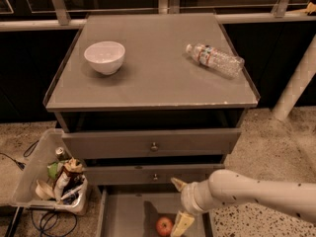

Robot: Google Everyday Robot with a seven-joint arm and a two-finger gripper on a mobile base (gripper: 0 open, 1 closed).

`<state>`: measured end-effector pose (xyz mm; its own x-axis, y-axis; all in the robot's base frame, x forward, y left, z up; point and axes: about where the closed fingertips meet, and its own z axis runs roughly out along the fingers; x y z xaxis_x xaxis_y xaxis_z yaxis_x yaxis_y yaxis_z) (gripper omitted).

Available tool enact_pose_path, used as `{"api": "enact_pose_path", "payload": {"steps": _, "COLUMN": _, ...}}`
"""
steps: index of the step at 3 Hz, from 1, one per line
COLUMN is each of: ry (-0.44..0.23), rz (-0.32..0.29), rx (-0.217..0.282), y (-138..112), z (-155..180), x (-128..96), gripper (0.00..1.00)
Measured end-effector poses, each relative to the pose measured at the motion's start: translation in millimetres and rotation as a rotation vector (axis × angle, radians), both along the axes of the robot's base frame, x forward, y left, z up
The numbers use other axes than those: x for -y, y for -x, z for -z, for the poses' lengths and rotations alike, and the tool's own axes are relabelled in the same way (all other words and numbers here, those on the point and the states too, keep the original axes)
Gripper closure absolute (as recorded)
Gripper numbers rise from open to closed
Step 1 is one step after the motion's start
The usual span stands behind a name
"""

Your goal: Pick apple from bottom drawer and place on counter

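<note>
Camera view, nearest first: my claw (174,206) hangs over the open bottom drawer (123,215) with its fingers spread wide, gripping nothing. The apple (164,226) lies on the drawer floor just beside my lower finger (182,223); whether they touch I cannot tell. To the left, on the ground, stands a bin of clutter (34,168). Above are two shut drawers with knobs (154,146). Farther back, the counter (158,83) carries a white bowl (104,57) and a plastic bottle (215,59) lying on its side.
</note>
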<state>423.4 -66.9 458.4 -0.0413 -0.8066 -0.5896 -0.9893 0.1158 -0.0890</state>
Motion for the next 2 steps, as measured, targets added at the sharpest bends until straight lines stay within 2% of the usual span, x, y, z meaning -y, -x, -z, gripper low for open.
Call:
{"api": "enact_pose_path", "payload": {"steps": 1, "ry": -0.108, "rz": -0.041, "rx": 0.032, "y": -3.8, "z": 27.3, "x": 9.5, "gripper": 0.0}}
{"api": "enact_pose_path", "payload": {"steps": 2, "ry": -0.199, "rz": -0.1, "rx": 0.05, "y": 5.8, "z": 67.2, "x": 26.9, "gripper": 0.0}}
